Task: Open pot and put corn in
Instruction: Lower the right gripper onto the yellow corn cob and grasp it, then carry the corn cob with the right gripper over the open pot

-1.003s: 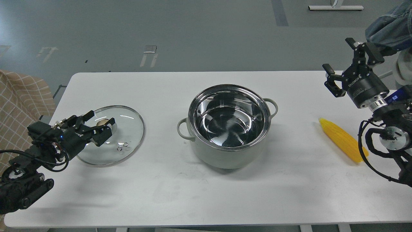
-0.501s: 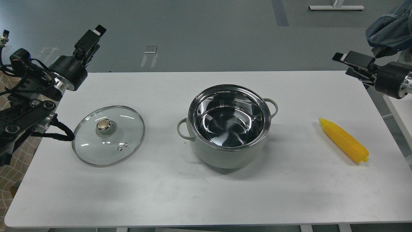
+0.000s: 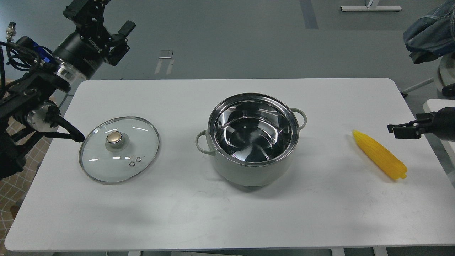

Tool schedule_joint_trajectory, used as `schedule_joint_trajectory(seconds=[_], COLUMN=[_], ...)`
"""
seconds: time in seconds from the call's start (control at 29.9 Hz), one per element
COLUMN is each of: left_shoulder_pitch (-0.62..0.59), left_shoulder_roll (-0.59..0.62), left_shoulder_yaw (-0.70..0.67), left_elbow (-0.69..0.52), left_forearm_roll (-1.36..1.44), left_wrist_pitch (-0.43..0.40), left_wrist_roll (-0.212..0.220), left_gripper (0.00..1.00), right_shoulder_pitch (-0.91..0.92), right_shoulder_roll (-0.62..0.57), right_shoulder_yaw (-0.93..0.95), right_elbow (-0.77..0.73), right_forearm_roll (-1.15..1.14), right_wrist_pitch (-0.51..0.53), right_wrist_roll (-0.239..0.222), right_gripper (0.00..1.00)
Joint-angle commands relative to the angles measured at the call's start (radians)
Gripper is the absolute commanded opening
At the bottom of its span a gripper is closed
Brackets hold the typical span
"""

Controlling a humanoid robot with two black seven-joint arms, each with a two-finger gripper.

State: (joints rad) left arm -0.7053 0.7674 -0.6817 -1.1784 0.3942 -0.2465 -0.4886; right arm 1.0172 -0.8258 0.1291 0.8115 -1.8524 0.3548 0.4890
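The pale grey-green pot stands open in the middle of the white table, its shiny steel inside empty. The yellow corn lies on the table to its right, pointed end toward the back. The glass lid with the gold knob lies flat on the table left of the pot. My left gripper is open and empty, raised high beyond the table's back left corner, well away from the lid. My right gripper comes in low from the right edge, just right of the corn's tip and apart from it; its dark fingers cannot be told apart.
A blue denim cloth hangs at the top right. A checked fabric shows at the left edge beside the table. A second white surface sits past the table's right edge.
My left gripper has left the lid's knob and risen up and back to the far left. My right gripper has dropped from high at the right to beside the corn's tip.
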Motion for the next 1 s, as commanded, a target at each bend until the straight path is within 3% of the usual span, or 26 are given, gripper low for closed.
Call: schedule_joint_trajectory(seconds=[0.0, 0.27, 0.47, 0.57, 0.6, 0.7, 0.8, 0.84, 0.9, 0.97], left_shoulder_pitch=[0.007, 0.013, 0.017, 0.017, 0.017, 0.020, 0.023, 0.023, 0.024, 0.029], left_shoulder_roll=[0.000, 0.001, 0.006, 0.009, 0.009, 0.009, 0.009, 0.009, 0.009, 0.009], left_shoulder_yaw=[-0.001, -0.015, -0.021, -0.027, -0.027, -0.027, -0.029, -0.029, -0.029, -0.033], left_elbow=[-0.010, -0.029, -0.032, -0.038, -0.041, -0.044, -0.046, -0.046, -0.046, -0.047], left_forearm_roll=[0.002, 0.002, 0.002, 0.002, 0.002, 0.002, 0.002, 0.002, 0.002, 0.002], left_wrist_pitch=[-0.001, 0.001, -0.002, -0.002, -0.002, 0.001, -0.001, -0.001, -0.001, -0.001], left_wrist_roll=[0.000, 0.000, 0.000, 0.000, 0.000, 0.000, 0.000, 0.000, 0.000, 0.000], left_gripper=[0.92, 0.92, 0.92, 0.92, 0.92, 0.92, 0.92, 0.92, 0.92, 0.92], right_shoulder_pitch=[-0.003, -0.008, -0.014, -0.022, -0.023, -0.032, -0.037, -0.037, -0.028, -0.008], right_shoulder_roll=[0.027, 0.128, 0.218, 0.250, 0.254, 0.258, 0.260, 0.260, 0.252, 0.246], right_shoulder_yaw=[-0.039, -0.170, -0.220, -0.244, -0.252, -0.263, -0.264, -0.264, -0.261, -0.258], right_elbow=[-0.026, -0.130, -0.212, -0.236, -0.238, -0.252, -0.250, -0.250, -0.239, -0.215], right_forearm_roll=[-0.007, -0.030, -0.028, -0.028, -0.028, -0.028, -0.028, -0.028, -0.027, -0.025], right_wrist_pitch=[-0.004, -0.096, -0.132, -0.132, -0.132, -0.132, -0.135, -0.135, -0.137, -0.137], right_wrist_roll=[0.000, 0.000, 0.000, 0.000, 0.000, 0.000, 0.000, 0.000, 0.000, 0.000], right_gripper=[1.00, 0.98, 0.90, 0.68, 0.55, 0.42, 0.24, 0.24, 0.08, 0.06])
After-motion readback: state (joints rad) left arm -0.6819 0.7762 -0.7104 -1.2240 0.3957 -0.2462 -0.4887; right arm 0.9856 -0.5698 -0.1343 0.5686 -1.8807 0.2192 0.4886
